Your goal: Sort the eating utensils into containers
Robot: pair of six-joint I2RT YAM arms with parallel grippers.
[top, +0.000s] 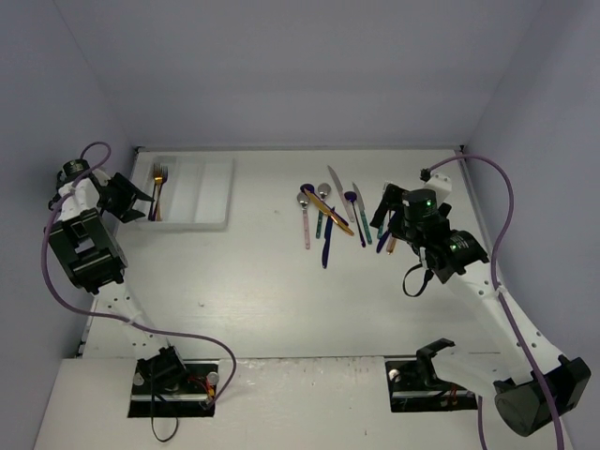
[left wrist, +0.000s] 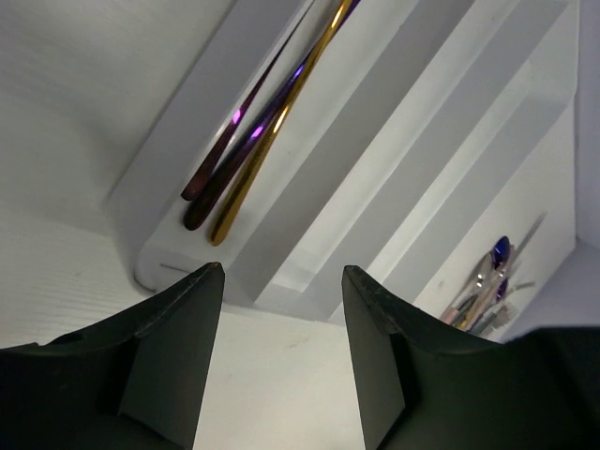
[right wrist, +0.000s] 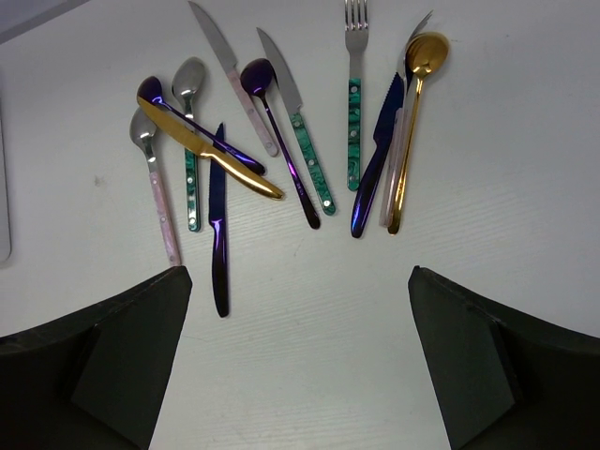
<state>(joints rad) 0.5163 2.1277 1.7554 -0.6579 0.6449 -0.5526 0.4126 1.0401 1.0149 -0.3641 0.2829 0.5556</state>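
The white tray [left wrist: 375,112] has three long compartments. Its leftmost one holds a gold handle [left wrist: 272,131] and two purple ones [left wrist: 246,141]; the top view shows fork heads there [top: 158,174]. My left gripper [left wrist: 281,277] hangs open and empty over the tray's near left corner [top: 141,200]. Several utensils lie loose on the table [top: 328,216]: a gold knife [right wrist: 211,150], a dark blue knife [right wrist: 217,234], a pink-handled spoon [right wrist: 155,183], a teal-handled fork [right wrist: 354,103], a gold spoon [right wrist: 412,122]. My right gripper [right wrist: 298,272] stands wide open above the table by their handle ends, at the pile's right [top: 386,214].
The tray's middle and right compartments [left wrist: 441,141] hold nothing that I can see. Grey walls close in the table at the back and both sides. Purple cables [top: 502,216] loop off both arms. The arm bases [top: 173,375] sit at the near edge.
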